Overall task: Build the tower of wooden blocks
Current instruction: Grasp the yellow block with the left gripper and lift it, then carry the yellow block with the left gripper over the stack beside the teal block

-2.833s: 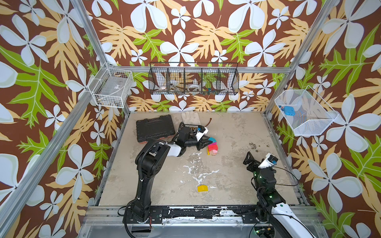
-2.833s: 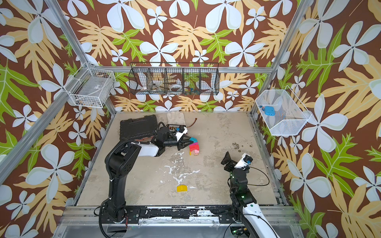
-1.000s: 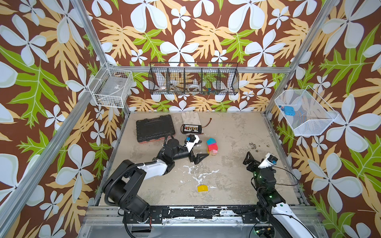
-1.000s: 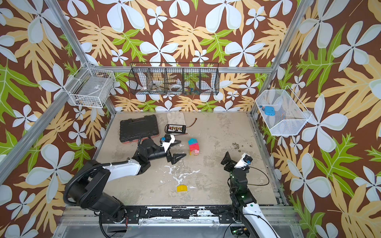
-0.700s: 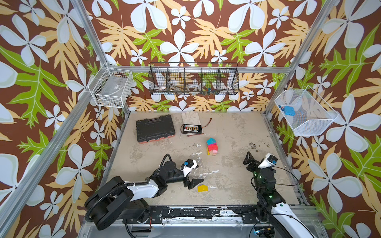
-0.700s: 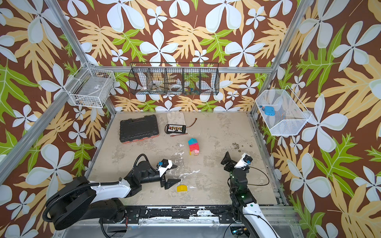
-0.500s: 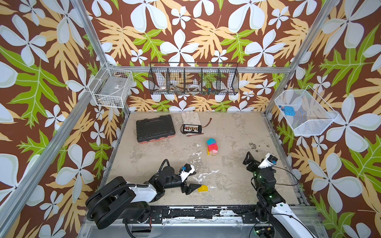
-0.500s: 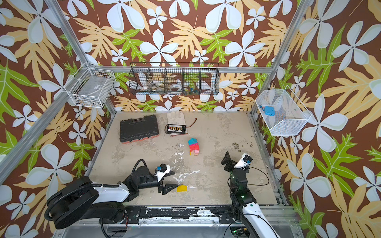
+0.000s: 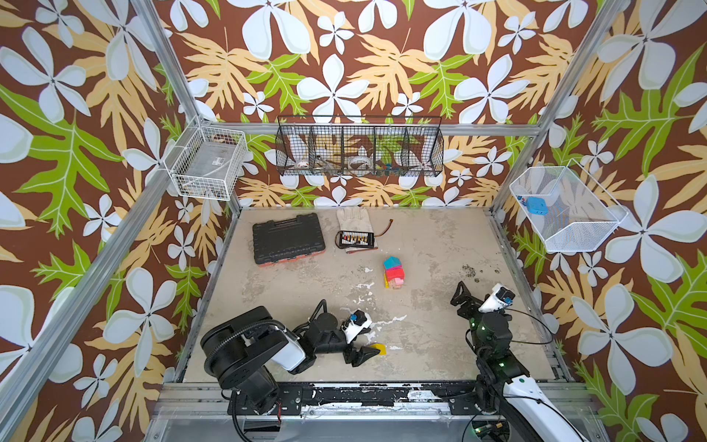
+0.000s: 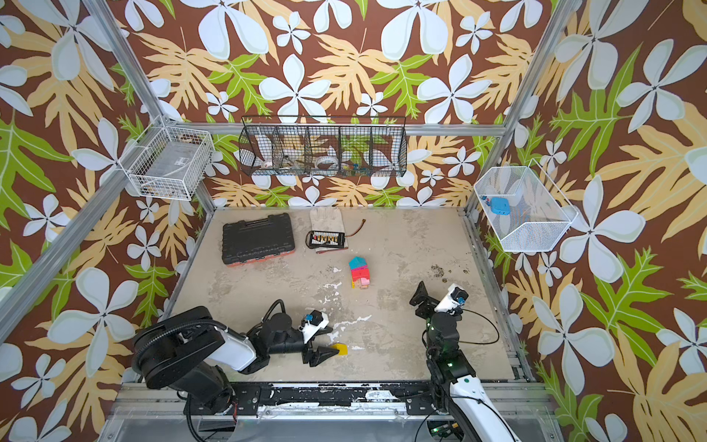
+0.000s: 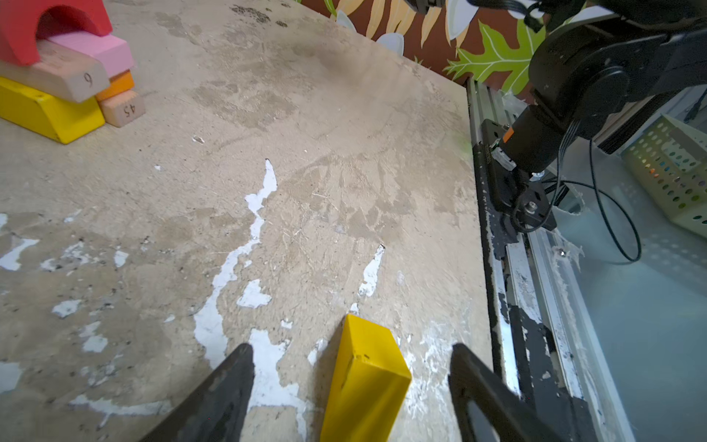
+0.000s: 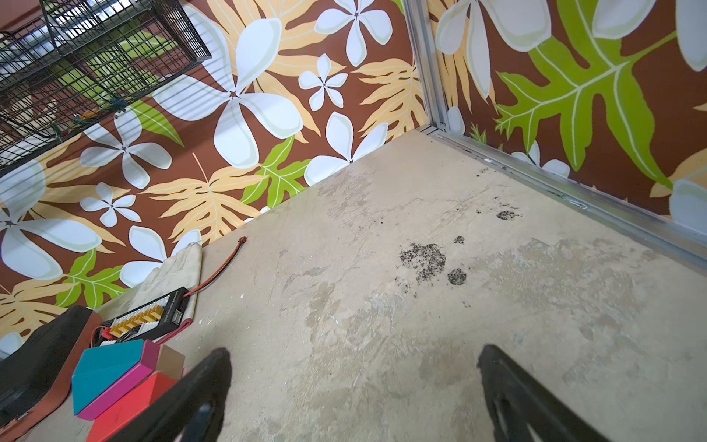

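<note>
Left gripper (image 11: 351, 346) astride oblong yellow block (image 11: 363, 377)

Scuffed table (image 9: 421, 248) is carrying 1 case (image 9: 288, 238), 1 glove (image 9: 350, 219), 1 tower (image 9: 393, 272) and, apart near the front, 1 yellow block (image 9: 380, 349).

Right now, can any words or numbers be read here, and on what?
"6": on the plain wood block under the red arch.
"45": on the small plain wood block beneath the orange block.
Black case and connector board: markings too small to read.
</note>
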Controlling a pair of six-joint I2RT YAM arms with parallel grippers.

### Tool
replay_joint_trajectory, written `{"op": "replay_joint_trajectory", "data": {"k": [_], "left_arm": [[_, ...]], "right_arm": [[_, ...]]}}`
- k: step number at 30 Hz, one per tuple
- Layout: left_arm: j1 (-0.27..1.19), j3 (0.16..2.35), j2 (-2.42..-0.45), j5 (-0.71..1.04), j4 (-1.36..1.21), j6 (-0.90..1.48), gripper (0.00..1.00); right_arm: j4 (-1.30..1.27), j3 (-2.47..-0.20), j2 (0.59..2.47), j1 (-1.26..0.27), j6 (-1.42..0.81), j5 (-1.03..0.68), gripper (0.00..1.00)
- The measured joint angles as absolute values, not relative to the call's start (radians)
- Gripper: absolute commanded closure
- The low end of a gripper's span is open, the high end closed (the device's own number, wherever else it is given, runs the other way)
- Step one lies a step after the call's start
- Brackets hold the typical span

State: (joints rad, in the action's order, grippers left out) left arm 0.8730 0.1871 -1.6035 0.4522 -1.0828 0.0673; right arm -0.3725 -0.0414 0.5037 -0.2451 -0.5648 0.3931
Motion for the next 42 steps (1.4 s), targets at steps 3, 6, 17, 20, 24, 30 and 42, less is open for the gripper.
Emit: {"op": "replay_joint_trajectory", "data": {"k": [3, 6, 17, 20, 24, 30, 42], "left_arm": [[0.884, 0.195, -1.624, 0.443, -1.089, 0.052, 0.2], [0.892, 0.2, -1.631, 0.425, -1.089, 0.046, 0.2], [0.929, 0.214, -1.644, 0.39, -1.068, 0.0, 0.21], [0.95, 0.22, -1.645, 0.373, -1.06, -0.012, 0.23], [0.971, 0.23, -1.654, 0.355, -1.03, -0.035, 0.3], [0.982, 0.237, -1.666, 0.337, -1.007, -0.058, 0.45], [0.985, 0.265, -1.676, 0.322, -0.957, -0.084, 0.75]], "right_arm": [[-0.373, -0.041, 0.504, -0.245, -0.565, 0.393, 0.0], [-0.373, -0.041, 0.504, -0.245, -0.564, 0.393, 0.0], [-0.373, -0.041, 0.503, -0.245, -0.564, 0.393, 0.0], [-0.373, -0.041, 0.503, -0.245, -0.564, 0.393, 0.0], [-0.373, -0.041, 0.503, -0.245, -0.564, 0.393, 0.0], [-0.373, -0.041, 0.503, -0.245, -0.564, 0.393, 0.0], [-0.373, -0.041, 0.5, -0.245, -0.564, 0.393, 0.0]]}}
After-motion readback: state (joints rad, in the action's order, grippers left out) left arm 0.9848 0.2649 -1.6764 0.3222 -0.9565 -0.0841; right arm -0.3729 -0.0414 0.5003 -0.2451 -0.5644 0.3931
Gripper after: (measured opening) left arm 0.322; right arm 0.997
